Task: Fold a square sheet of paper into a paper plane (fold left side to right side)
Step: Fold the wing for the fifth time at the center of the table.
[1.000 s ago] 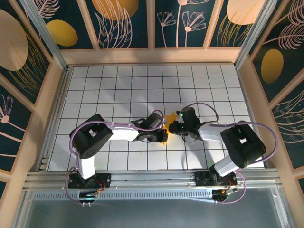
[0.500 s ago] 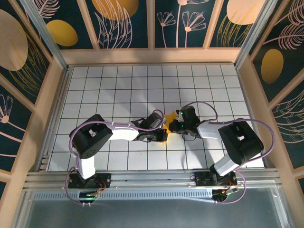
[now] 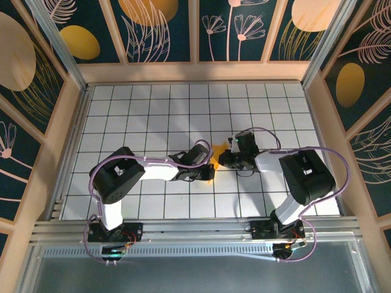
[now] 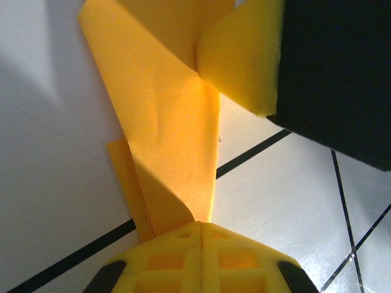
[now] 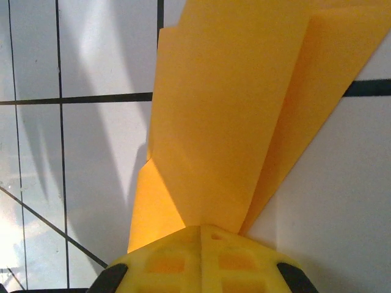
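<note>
Both arms reach in toward the middle of the white tiled surface [image 3: 153,110], and their tips almost meet there. The left arm [image 3: 156,169] comes in from the left and the right arm [image 3: 269,163] from the right. The paper [image 3: 215,148] sits between them, with only small orange-yellow bits peeking out around the black wrist housings.

In the left wrist view, the left jaws are pressed fully together, their yellow fingers [image 4: 201,256] meeting along a seam. The paper [image 4: 165,122] runs straight out of that seam, so it is pinched there. It is folded into several layers: a long narrow flap rises away from the fingers, and a second layer edge shows just beside it on the left. At the far end, a yellow fingertip [image 4: 241,58] of the right arm touches the paper, with that arm's black body next to it.

In the right wrist view, the right jaws are likewise closed tight, their fingers [image 5: 201,256] clamped on the paper [image 5: 232,110]. From there it fans out in overlapping layers over the black grid lines. It lies low over the surface, throwing a shadow to its left.
</note>
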You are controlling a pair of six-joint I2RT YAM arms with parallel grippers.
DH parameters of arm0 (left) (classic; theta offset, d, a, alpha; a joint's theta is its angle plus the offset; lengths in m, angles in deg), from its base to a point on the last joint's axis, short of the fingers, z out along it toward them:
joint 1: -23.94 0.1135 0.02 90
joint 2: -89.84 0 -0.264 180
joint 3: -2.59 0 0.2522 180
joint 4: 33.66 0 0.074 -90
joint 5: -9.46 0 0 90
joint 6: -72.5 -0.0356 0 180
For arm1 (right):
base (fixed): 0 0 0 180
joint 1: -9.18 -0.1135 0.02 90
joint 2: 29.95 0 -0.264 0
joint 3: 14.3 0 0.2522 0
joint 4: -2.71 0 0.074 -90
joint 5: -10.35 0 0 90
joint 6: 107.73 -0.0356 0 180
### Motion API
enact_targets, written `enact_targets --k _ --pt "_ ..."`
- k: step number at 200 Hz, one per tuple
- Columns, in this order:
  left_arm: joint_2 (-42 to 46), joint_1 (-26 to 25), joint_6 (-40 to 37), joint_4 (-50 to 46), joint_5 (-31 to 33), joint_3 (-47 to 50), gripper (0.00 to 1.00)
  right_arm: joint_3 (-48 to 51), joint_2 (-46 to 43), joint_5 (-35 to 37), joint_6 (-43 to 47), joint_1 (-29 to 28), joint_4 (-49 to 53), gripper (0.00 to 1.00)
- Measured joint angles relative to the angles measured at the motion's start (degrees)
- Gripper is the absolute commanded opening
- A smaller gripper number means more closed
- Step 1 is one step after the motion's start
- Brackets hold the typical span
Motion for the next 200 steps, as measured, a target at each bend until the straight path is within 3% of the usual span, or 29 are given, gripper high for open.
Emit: enact_targets --k 200 --pt "-0.11 0.26 0.02 0.87 1.86 0.07 0.00 -7.63 7.23 -8.04 2.16 6.51 3.61 0.00"
